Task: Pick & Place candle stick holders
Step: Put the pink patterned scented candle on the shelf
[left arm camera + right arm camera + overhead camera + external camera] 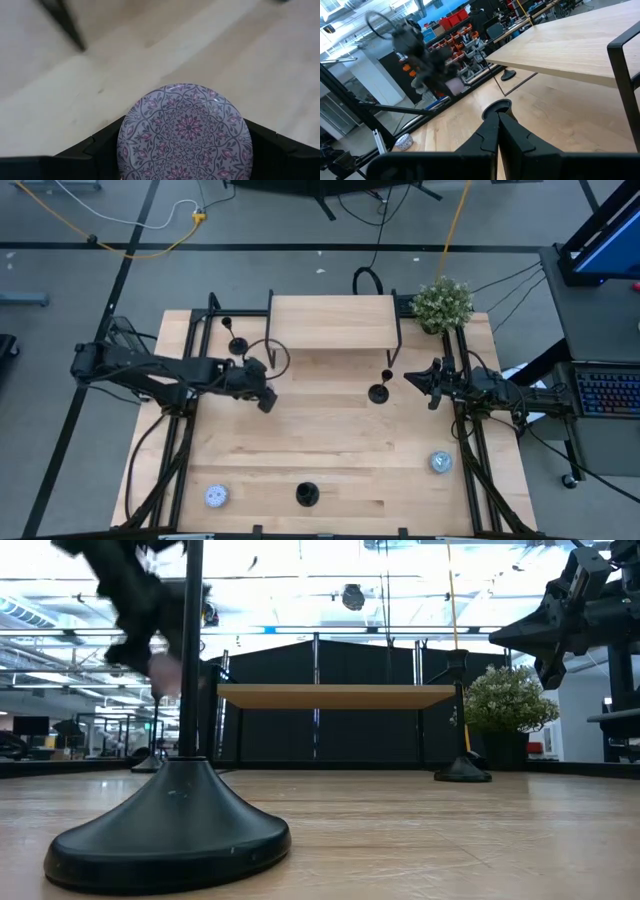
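My left gripper (264,392) hangs over the table's left middle, shut on a round lilac candle tin (187,125) with a flower-patterned lid. It shows blurred in the low view (150,635). Three black candle stick holders (378,392) stand on their round bases. One is at the far left (238,345). One is in front of the shelf, just left of my shut, empty right gripper (414,378). One is at the near edge (307,495), large in the low view (170,830). In the right wrist view my right gripper's shut fingers (498,125) point at the middle holder's cup top. My left gripper pinches the lilac tin between its two fingers, one finger (100,147) on each opposite side of the round wall (125,140). The patterned lid faces the wrist camera. The tin is lifted clear of the table.
A raised wooden shelf (335,322) on black legs stands at the far middle, with a potted plant (443,302) at its right. Two more candle tins lie near the front, one at the left (216,496) and one at the right (440,463).
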`<state>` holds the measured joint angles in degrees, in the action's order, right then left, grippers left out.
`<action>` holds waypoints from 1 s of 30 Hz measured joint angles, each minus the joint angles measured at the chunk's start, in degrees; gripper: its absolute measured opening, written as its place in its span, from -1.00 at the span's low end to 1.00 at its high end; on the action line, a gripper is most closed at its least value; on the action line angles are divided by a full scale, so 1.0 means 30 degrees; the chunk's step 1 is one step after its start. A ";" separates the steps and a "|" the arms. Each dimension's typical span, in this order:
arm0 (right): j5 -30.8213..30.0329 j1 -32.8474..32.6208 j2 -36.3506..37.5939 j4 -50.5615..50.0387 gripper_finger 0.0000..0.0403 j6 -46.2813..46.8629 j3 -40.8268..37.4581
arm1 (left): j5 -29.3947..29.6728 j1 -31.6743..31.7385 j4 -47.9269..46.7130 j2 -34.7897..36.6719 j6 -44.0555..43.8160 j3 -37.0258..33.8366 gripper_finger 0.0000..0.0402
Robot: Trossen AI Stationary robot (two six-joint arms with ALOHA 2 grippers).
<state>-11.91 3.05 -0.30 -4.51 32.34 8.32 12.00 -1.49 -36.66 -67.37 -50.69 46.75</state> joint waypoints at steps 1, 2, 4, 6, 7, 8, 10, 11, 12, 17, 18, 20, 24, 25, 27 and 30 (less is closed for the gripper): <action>-0.0003 0.0000 0.0000 -0.0007 -1.00 0.0000 0.0000 | 0.0111 -0.0104 -0.0290 -0.0032 0.0188 0.0842 0.48; -0.0003 0.0000 0.0005 -0.0005 -1.00 0.0000 0.0000 | 0.0304 -0.0190 -0.0562 -0.0083 0.0295 0.1720 0.48; 0.0003 0.0000 0.0000 -0.0001 -1.00 -0.0001 0.0000 | 0.0825 -0.0229 -0.1417 -0.0193 0.0549 0.3451 0.48; 0.0002 0.0000 0.0000 0.0000 -1.00 -0.0015 0.0000 | 0.1476 -0.0182 -0.2337 -0.0404 0.0890 0.5162 0.48; -0.0002 0.0000 0.0000 0.0000 -1.00 -0.0015 0.0000 | 0.1743 -0.0104 -0.2814 -0.0602 0.1093 0.6070 0.48; -0.0003 0.0000 0.0002 0.0000 -1.00 -0.0018 0.0000 | 0.2007 -0.0003 -0.3249 -0.0874 0.1301 0.6927 0.48; 0.0001 0.0000 0.0003 0.0000 -1.00 -0.0022 0.0000 | 0.2340 0.0244 -0.3834 -0.1485 0.1992 0.8654 0.48; -0.0003 0.0000 0.0006 0.0000 -1.00 -0.0023 0.0000 | 0.2464 0.0411 -0.4117 -0.1826 0.2414 0.9468 0.48; -0.0003 0.0000 0.0007 0.0000 -1.00 -0.0029 0.0000 | 0.2537 0.0612 -0.4356 -0.2253 0.2874 1.0308 0.48; 0.0001 -0.0003 0.0003 -0.0002 -1.00 -0.0051 0.0000 | 0.2559 0.1799 -0.5178 -0.4839 0.5364 1.4157 0.48; -0.0003 0.0000 0.0000 -0.0007 -1.00 -0.0058 0.0000 | 0.2554 0.2026 -0.5256 -0.5414 0.5849 1.4864 0.48; 0.0000 -0.0004 0.0007 0.0000 -1.00 -0.0048 0.0000 | 0.2550 0.2501 -0.5776 -0.6660 0.6873 1.6259 0.48; 0.0004 -0.0007 0.0007 -0.0005 -1.00 -0.0022 0.0000 | 0.2537 0.3593 -0.6839 -0.8946 0.8506 1.8649 0.48; 0.0004 -0.0001 0.0000 -0.0007 -1.00 -0.0022 0.0000 | 0.2539 0.3900 -0.7233 -0.9430 0.8754 1.9115 0.48; 0.0000 -0.0006 0.0007 -0.0001 -1.00 -0.0015 0.0000 | 0.2562 0.4553 -0.7843 -1.0271 0.9204 1.9944 0.48; 0.0004 -0.0007 0.0002 -0.0007 -1.00 -0.0015 0.0000 | 0.2654 0.5603 -0.8355 -1.1133 0.9905 2.0535 0.48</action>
<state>-11.90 3.03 -0.29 -4.54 32.29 8.32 19.97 15.32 -61.72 -100.77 -20.98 108.36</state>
